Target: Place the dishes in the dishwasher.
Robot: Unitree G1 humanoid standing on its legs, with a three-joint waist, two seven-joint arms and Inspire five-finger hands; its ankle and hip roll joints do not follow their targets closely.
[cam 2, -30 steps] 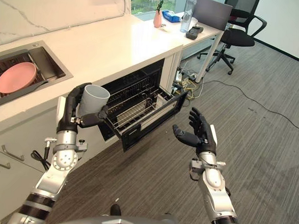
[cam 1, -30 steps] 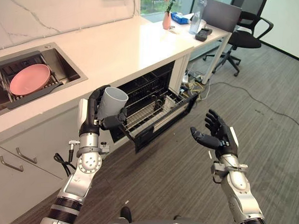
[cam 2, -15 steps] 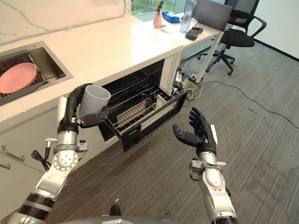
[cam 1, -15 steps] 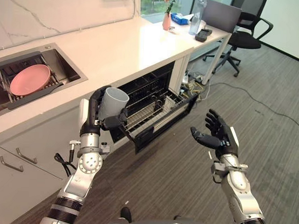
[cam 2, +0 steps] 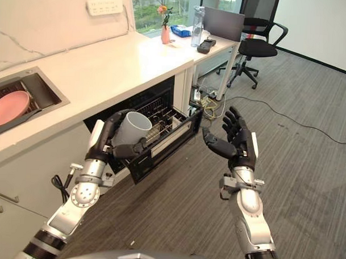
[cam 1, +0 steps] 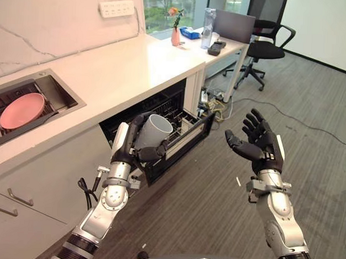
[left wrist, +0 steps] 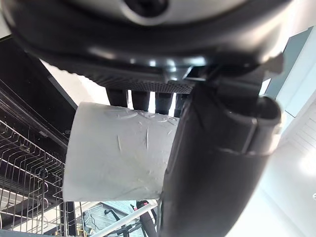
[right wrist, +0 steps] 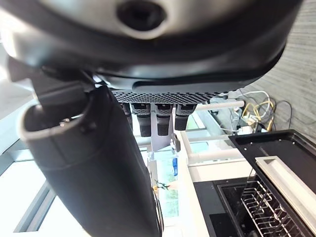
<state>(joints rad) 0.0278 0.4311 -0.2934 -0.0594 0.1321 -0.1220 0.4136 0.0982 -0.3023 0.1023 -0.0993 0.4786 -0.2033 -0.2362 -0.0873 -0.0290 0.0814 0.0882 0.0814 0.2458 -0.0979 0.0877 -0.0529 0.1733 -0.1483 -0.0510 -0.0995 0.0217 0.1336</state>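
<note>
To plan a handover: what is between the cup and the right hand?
The dishwasher rack's front corner, then open air over carpet; the left hand holds the cup, right hand open.

Matt grey cup (cam 1: 153,130), wire metal rack (cam 1: 182,122), glossy white counter (cam 1: 107,70)

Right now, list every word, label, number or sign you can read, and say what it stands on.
None can be read.
Cup, held in the left hand: plain, no print.
Blue box on the desk: print too small to read.
Dishwasher drawer front: a pale strip, no text legible.
Wall socket strip: no marking readable.
Plate in the sink: plain.
Right hand: open, no marking.
</note>
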